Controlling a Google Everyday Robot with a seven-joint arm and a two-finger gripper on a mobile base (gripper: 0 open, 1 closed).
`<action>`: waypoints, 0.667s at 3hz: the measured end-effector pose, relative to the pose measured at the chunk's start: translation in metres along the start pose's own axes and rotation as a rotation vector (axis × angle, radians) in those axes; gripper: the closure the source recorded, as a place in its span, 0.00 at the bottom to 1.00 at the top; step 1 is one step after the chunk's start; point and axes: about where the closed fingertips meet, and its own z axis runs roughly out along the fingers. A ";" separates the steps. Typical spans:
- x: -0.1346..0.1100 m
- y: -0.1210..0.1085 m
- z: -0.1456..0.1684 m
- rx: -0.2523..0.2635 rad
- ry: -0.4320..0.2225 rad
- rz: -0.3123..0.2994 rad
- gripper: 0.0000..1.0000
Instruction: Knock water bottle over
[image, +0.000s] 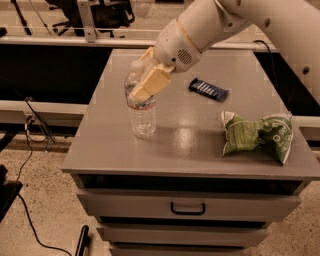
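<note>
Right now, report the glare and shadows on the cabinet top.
Camera view: warm, dim light; a soft glare patch on the cabinet top just right of the water bottle; the tool sits at the bottle's upper part; a thin shadow lies beneath the green bag.

Water bottle (142, 117): was clear, ribbed, glossy plastic.
Gripper (147, 80): sat at the bottle's upper body; looked tan and matt.
Arm shell (210, 25): was smooth off-white plastic.
Cabinet top (190, 150): was smooth grey with a faint sheen.
Green snack bag (255, 135): was crinkled, shiny film.
Snack bar (209, 89): had a dark glossy wrapper.
</note>
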 end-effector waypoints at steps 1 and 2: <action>0.018 0.002 -0.014 0.072 -0.026 0.032 1.00; 0.020 0.002 -0.019 0.090 -0.027 0.037 1.00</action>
